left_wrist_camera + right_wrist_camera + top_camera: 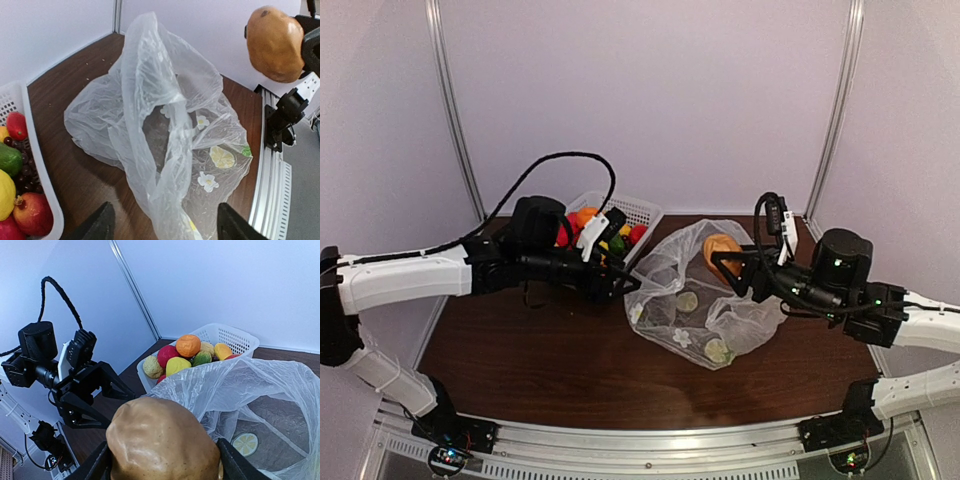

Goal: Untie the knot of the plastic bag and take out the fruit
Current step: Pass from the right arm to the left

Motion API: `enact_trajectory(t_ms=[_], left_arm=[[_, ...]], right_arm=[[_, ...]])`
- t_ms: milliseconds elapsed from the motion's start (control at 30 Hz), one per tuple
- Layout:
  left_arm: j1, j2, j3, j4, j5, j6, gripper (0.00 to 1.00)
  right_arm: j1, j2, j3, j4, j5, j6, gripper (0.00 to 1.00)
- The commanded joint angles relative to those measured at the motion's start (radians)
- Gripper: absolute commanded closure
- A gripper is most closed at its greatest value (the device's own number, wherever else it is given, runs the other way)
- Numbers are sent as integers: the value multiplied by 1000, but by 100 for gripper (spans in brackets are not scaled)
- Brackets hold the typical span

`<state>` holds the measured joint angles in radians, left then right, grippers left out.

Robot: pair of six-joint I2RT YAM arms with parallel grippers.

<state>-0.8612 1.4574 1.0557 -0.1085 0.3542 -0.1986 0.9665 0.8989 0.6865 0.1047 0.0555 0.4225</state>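
The plastic bag (705, 300) lies open and crumpled on the table, and no knot shows in it. I see no fruit inside it. My right gripper (725, 262) is shut on the brown oval fruit (162, 440) and holds it in the air above the bag's far edge. The fruit also shows in the left wrist view (275, 42). My left gripper (165, 227) is open at the bag's left edge, its jaws wide apart with a fold of bag film (165, 125) running between them. Orange (188, 345), red (167, 354) and yellow (178, 365) fruit lie in the basket.
A white lattice basket (638, 210) with several toy fruits stands at the back, just left of the bag and behind my left gripper. It also shows in the left wrist view (35, 165). White walls close in the table's back and sides.
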Motion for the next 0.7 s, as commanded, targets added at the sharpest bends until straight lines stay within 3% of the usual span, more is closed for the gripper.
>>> enact_trajectory(t_ms=[0, 100, 233, 400, 667], left_arm=[[-1, -140, -51, 92, -76, 57, 24], [-1, -216, -95, 158, -63, 96, 21], [-1, -293, -130, 220, 63, 133, 19], [-5, -306, -143, 242, 179, 177, 17], [-75, -314, -151, 224, 163, 264, 16]], right_arm=[[6, 9, 46, -13, -50, -22, 44], [11, 28, 72, -1, -124, -38, 43], [30, 60, 107, 17, -180, -60, 41], [39, 147, 168, 51, -315, -23, 41], [109, 290, 285, 26, -412, -24, 41]])
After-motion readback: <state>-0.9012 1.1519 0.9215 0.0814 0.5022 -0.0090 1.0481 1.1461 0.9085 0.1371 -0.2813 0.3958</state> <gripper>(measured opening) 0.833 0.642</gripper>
